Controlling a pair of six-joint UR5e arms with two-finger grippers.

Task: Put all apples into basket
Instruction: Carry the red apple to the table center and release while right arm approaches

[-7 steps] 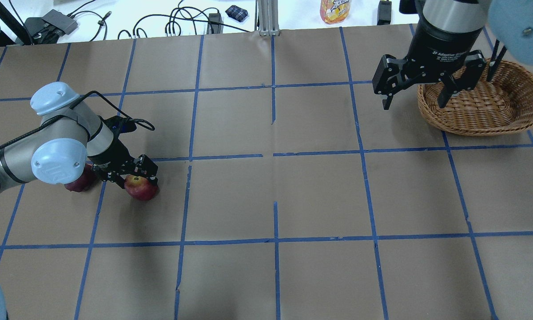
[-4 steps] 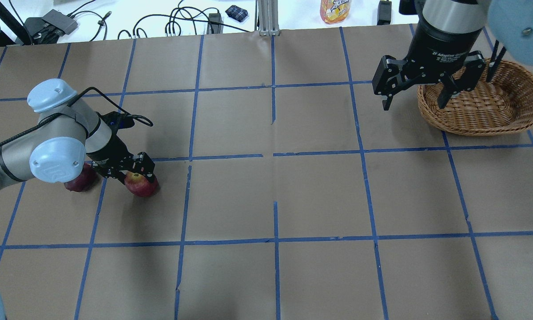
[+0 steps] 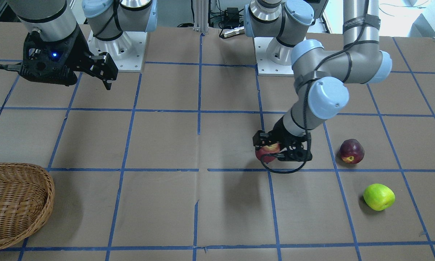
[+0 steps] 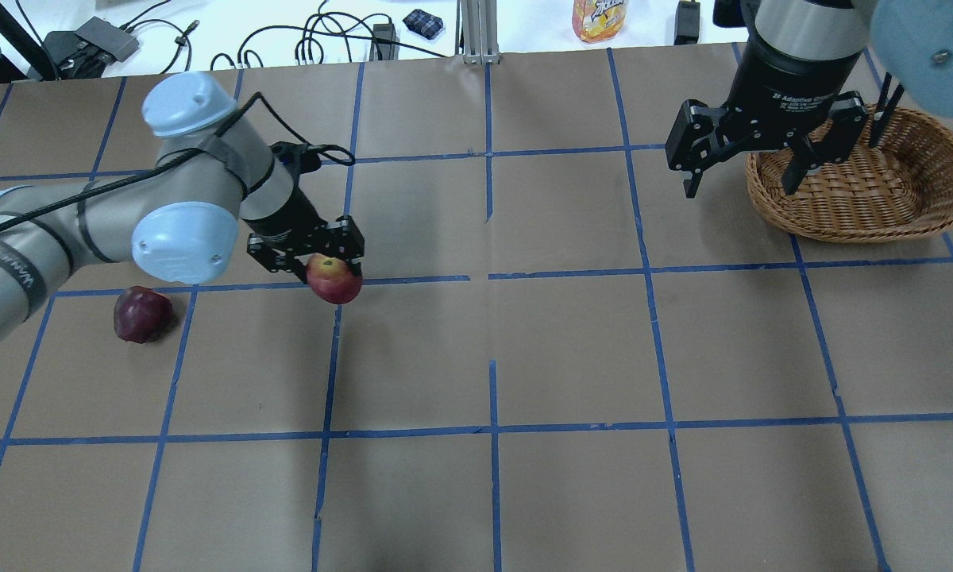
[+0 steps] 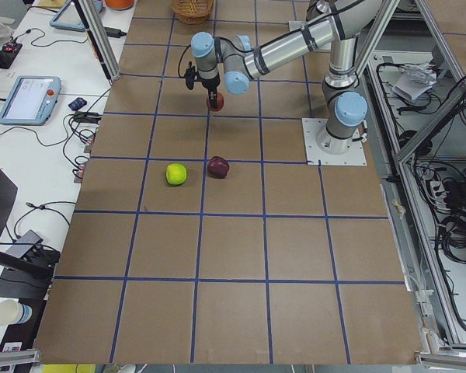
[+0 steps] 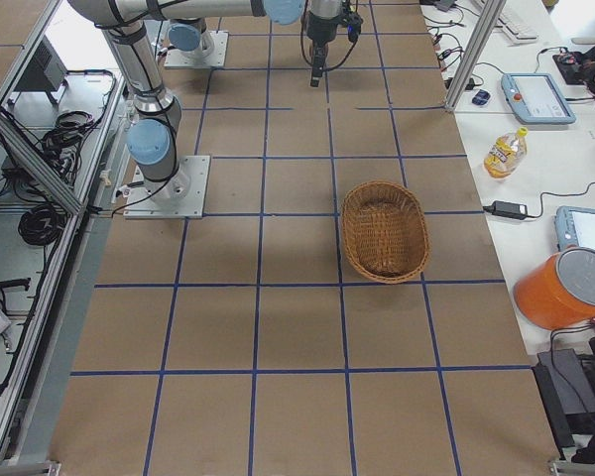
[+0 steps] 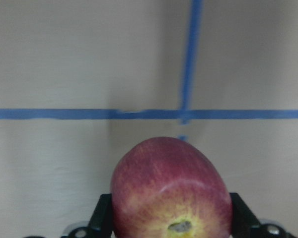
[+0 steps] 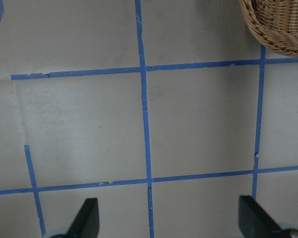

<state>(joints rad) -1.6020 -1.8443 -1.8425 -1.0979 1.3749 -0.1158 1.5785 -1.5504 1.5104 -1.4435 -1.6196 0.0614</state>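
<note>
My left gripper [image 4: 326, 266] is shut on the red apple [image 4: 334, 280] and holds it above the table, left of centre. The apple fills the bottom of the left wrist view [image 7: 171, 191] between the two fingers. The maroon apple [image 4: 141, 314] lies on the table to the left, in front of the arm. The green apple [image 3: 378, 197] lies beyond it and is hidden in the overhead view. The wicker basket [image 4: 842, 230] stands at the far right. My right gripper [image 4: 740, 187] hangs open and empty over bare table, left of the basket.
Brown paper with a blue tape grid covers the table [image 4: 572, 349]. Cables, a juice bottle [image 4: 599, 17] and other gear lie past the far edge. The wide stretch between the red apple and the basket holds nothing.
My left gripper has lifted the red apple off the table and carried it right and away from the maroon apple, which now shows fully. The right gripper has stayed in place.
</note>
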